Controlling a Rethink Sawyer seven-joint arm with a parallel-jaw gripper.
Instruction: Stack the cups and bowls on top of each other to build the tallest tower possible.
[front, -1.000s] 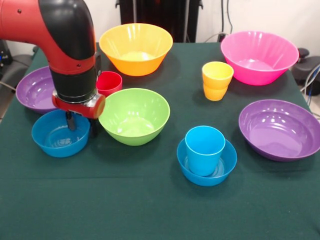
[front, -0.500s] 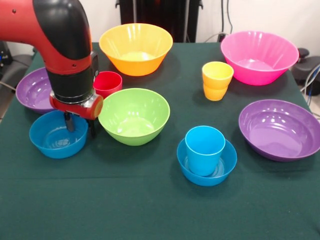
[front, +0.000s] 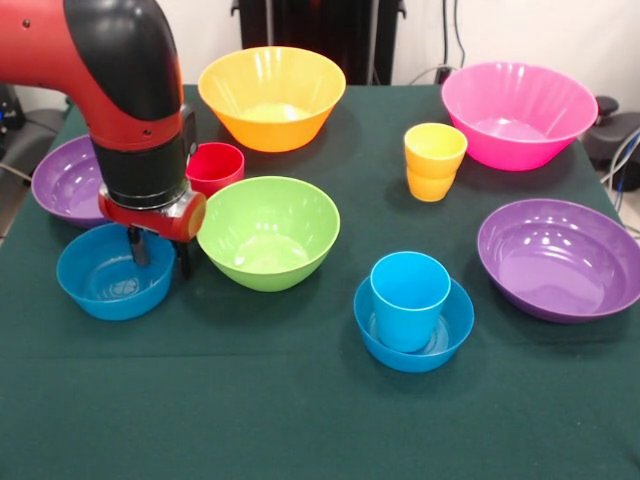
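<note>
Left edge: purple bowl (front: 62, 180). Lower left: small blue bowl (front: 112, 285), gripper (front: 158, 252) straddling its right rim, one finger inside, one outside. Centre-left: red cup (front: 215, 165), green bowl (front: 268, 232), orange bowl (front: 271, 97). Centre: blue cup (front: 409, 297) standing in second blue bowl (front: 440, 338). Right: yellow cup (front: 433, 160), pink bowl (front: 518, 113), purple bowl (front: 558, 258).

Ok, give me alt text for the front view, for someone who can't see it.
A red and black robot arm has its gripper astride the rim of a small blue bowl on a green table; a blue cup stands inside a second blue bowl nearby.
</note>
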